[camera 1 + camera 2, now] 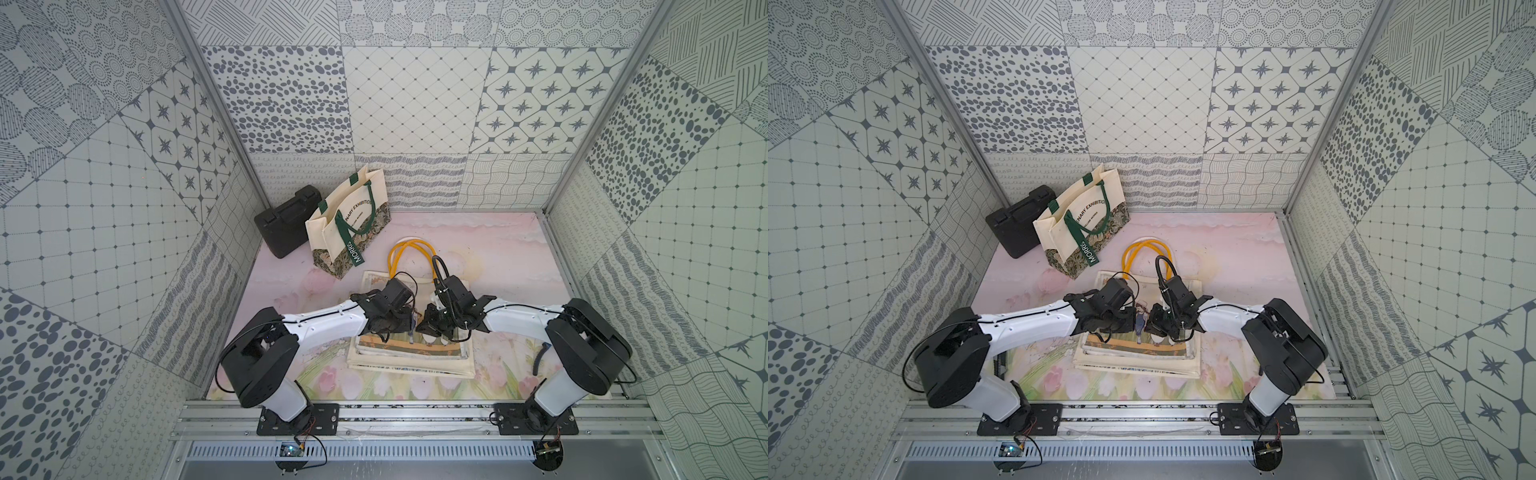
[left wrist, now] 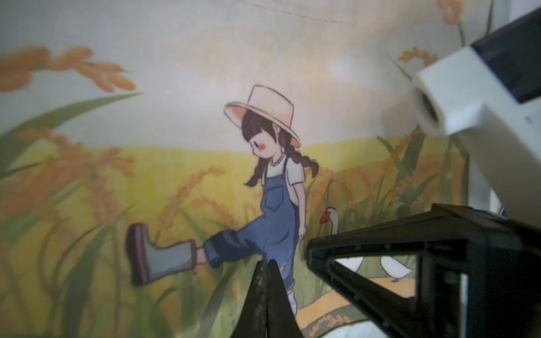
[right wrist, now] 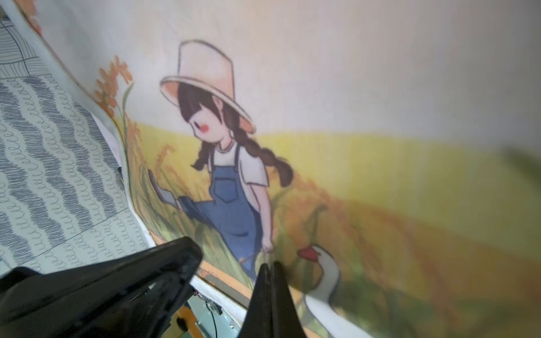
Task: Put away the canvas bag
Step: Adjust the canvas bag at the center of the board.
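Left gripper (image 2: 265, 270) and right gripper (image 3: 270, 270), tips close together, both shut and empty over the canvas bag (image 1: 409, 353), where a shallow bite is likely to slip if either pulls ahead.

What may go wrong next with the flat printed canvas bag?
The left gripper and right gripper sit shut, close together, at the middle of the flat printed canvas bag; a thin pinch there may slip or lift one layer. Its yellow looped handles lie loose and may snag the upright cream tote.

light: bright, even, soft shadows | top views: sharp, edges bent | wrist views: blurred close up
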